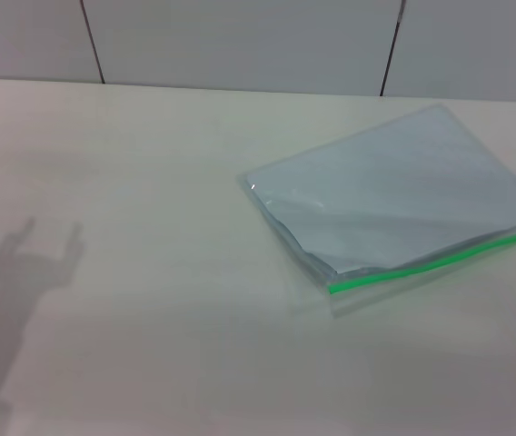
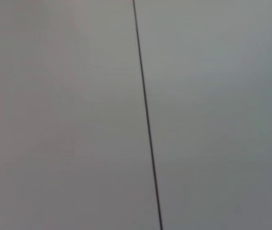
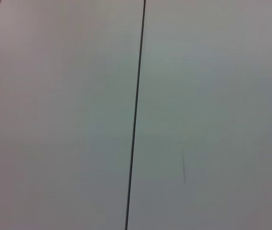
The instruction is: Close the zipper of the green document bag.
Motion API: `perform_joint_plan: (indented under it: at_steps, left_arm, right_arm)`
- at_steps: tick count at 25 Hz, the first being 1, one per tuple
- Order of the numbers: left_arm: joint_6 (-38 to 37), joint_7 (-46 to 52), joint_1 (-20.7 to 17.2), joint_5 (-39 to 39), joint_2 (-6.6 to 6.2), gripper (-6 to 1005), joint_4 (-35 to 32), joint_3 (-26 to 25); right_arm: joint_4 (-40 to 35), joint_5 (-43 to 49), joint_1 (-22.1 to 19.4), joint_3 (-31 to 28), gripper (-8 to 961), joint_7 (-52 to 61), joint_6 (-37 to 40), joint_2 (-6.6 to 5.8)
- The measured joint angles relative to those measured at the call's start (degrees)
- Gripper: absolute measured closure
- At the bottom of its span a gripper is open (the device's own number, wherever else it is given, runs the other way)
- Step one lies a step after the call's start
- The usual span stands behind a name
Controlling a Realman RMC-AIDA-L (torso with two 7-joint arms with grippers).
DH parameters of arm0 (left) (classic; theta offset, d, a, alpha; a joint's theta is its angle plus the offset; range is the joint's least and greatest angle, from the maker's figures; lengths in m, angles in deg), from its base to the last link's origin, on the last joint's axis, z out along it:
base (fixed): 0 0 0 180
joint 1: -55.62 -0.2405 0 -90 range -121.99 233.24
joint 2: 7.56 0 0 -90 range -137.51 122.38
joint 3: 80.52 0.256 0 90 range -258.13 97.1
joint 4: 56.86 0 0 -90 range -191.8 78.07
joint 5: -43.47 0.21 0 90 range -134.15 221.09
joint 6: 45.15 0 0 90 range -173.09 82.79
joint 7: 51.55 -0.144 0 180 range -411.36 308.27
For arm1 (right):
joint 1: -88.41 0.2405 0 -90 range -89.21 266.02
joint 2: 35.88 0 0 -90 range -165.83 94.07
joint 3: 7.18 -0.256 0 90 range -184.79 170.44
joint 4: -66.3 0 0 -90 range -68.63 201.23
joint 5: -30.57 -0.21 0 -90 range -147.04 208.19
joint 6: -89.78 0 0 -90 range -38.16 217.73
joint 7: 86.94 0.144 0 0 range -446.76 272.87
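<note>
**Green bag lies flat on the pale table, no grippers to be seen**

Nearest to us is a dark shadow (image 1: pixel 17 300) on the left part of the wide, pale cream table (image 1: pixel 149 182). It looks like an arm with two thin prongs sticking up. Only the shadow shows; the arm that makes it is out of sight.

Farther back and to the right lies the green document bag (image 1: pixel 394 195), a flat, clear plastic pouch with pale blue-grey sheets inside. It rests flat on the table, turned at a slant, and its far right corner reaches the edge of the head view. Along its near long edge runs the zipper (image 1: pixel 431 259), a thin, bright green plastic strip. I cannot make out the small slider on it.

Behind the table stands a light grey wall (image 1: pixel 240 36) made of panels with thin dark seams between them. Both wrist views show only this plain wall and its seams.

Neither the left gripper nor the right gripper is itself in view, but going by the shadows on the table, the left is partly open and the right is open. Nothing touches the bag.
</note>
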Motion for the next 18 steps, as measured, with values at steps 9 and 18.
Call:
perform_joint_plan:
  at_steps: [9,18]
  left_arm:
    - [1.3,-0.5,0.3,1.1,0.03,330,0.1,0.0]
    - [2.0,-0.1,0.4,1.1,0.07,306,0.1,0.0]
  right_arm:
    - [-0.1,0.2,0.1,0.0,68,0.5,-0.3,-0.02]
    - [-0.3,0.2,0.1,0.0,67,0.7,-0.3,0.07]
